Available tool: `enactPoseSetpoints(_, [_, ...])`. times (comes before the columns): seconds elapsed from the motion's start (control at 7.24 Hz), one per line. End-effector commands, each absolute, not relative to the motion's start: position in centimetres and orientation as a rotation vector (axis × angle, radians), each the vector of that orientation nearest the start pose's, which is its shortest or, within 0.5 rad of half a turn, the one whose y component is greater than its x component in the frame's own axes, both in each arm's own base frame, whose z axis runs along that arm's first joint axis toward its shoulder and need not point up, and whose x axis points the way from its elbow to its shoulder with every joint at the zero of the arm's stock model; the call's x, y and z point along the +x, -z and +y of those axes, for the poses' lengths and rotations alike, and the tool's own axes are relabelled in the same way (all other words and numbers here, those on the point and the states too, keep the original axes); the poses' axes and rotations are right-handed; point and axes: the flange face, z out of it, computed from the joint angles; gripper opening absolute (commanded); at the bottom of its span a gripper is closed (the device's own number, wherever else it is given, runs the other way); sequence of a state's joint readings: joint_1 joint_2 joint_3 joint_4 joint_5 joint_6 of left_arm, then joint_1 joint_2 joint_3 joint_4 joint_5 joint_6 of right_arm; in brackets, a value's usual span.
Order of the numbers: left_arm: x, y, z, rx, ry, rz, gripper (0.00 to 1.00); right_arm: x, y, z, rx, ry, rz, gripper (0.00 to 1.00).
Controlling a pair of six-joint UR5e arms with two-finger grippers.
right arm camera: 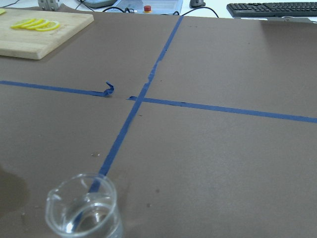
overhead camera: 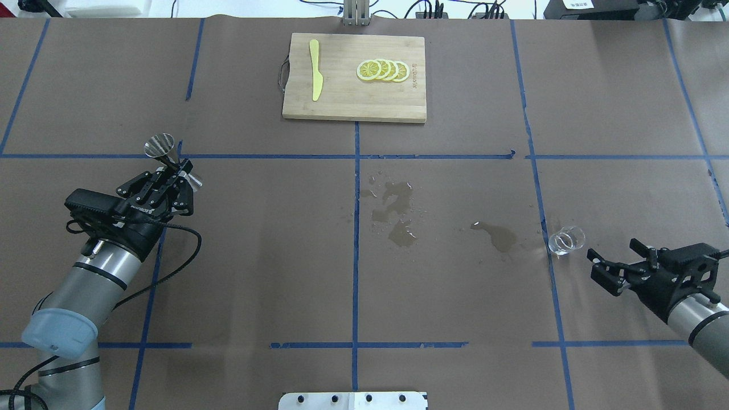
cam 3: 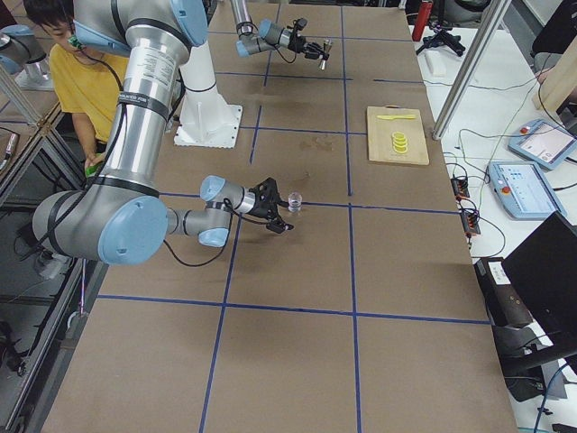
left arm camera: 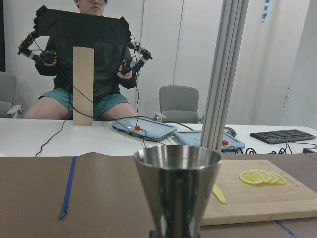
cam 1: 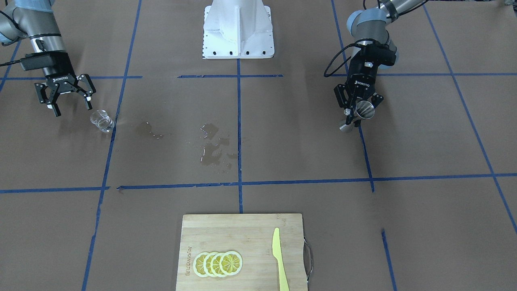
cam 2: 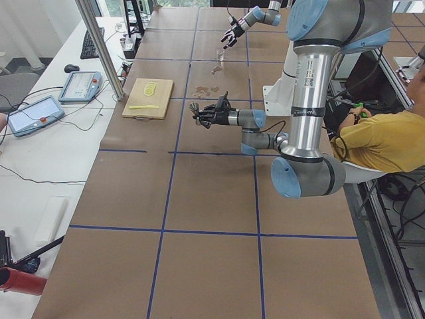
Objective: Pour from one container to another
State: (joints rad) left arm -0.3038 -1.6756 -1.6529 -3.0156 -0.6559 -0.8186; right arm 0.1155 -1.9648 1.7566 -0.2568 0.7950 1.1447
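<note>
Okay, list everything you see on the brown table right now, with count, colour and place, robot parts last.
table: one, brown paper cover
tape lines: blue grid across it
glass tumbler: one, clear, standing right of centre, just ahead of the right gripper, untouched
jigger: one, silvery steel, held on the left side
cutting board: one, light wood, far middle edge
lemon slices: four, yellow, overlapping on the board
knife: one, yellow, on the board beside the slices
wet patches: several, dark, mid-table
left gripper: black, shut on the jigger's waist
right gripper: black, open
</note>
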Motion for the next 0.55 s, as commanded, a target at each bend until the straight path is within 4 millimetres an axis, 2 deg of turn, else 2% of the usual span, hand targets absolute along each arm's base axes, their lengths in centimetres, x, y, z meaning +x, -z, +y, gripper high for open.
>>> enactPoseSetpoints(0.0, [39.7,-40.8,-34.8,1.332,0.402,0.931,0.00,-33.0,-55.5,-19.6,1.032,-0.160,-0.855,0.99])
enactPoseSetpoints(0.41, [39.7,-40.8,-34.8,1.332,0.402,0.929,0.00,-35.0,-54.7,-19.7,1.113,-0.195,-0.789,0.99])
